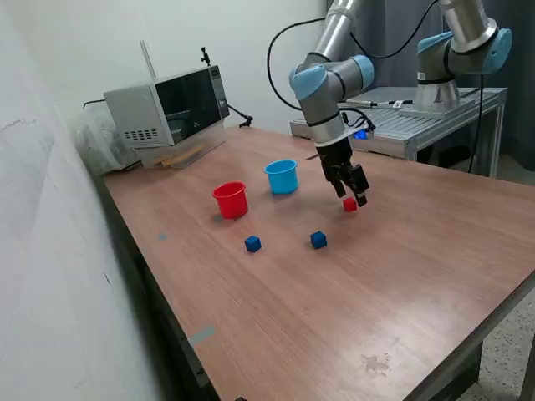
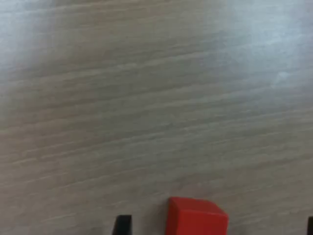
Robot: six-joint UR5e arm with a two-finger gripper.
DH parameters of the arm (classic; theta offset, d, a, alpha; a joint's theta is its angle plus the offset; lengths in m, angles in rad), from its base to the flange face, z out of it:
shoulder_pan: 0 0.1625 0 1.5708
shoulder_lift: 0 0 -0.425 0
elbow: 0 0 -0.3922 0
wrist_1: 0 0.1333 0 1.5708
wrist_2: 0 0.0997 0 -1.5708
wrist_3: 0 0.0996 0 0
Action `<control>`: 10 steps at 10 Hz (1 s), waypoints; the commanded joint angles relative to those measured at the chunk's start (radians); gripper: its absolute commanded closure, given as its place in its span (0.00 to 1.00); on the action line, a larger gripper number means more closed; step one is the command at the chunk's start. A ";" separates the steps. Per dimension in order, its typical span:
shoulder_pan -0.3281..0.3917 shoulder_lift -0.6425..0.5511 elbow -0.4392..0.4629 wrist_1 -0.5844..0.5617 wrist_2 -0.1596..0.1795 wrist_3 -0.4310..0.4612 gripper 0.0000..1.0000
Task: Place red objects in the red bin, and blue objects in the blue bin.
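Observation:
My gripper (image 1: 353,197) hangs low over the wooden table (image 1: 401,276), right over one red cube (image 1: 349,205). In the wrist view the red cube (image 2: 196,218) sits between my two dark fingertips (image 2: 122,226), which stand apart and do not touch it; the gripper (image 2: 216,228) is open. Only one red cube shows. Two dark blue cubes (image 1: 252,243) (image 1: 318,240) lie on the table nearer the front. The red cup (image 1: 231,200) and the light blue cup (image 1: 282,177) stand upright side by side, toward the exterior view's left of the gripper.
A microwave (image 1: 171,113) stands at the table's back left corner with a plastic bag (image 1: 96,138) beside it. The base of my own arm (image 1: 456,50) stands on a metal table (image 1: 418,125) behind. A white wall runs along the exterior view's left.

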 commanded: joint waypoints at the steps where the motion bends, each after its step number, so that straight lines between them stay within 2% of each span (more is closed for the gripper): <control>1: -0.008 0.003 0.005 -0.007 -0.010 0.000 0.00; 2: -0.010 0.003 0.005 -0.007 -0.019 0.000 0.00; 3: -0.010 0.003 0.002 -0.007 -0.033 0.000 1.00; 4: -0.008 0.003 0.001 -0.007 -0.047 0.000 1.00; 8: 0.013 -0.001 0.002 -0.001 -0.049 0.000 1.00; 10: 0.011 -0.055 -0.009 0.010 -0.064 0.000 1.00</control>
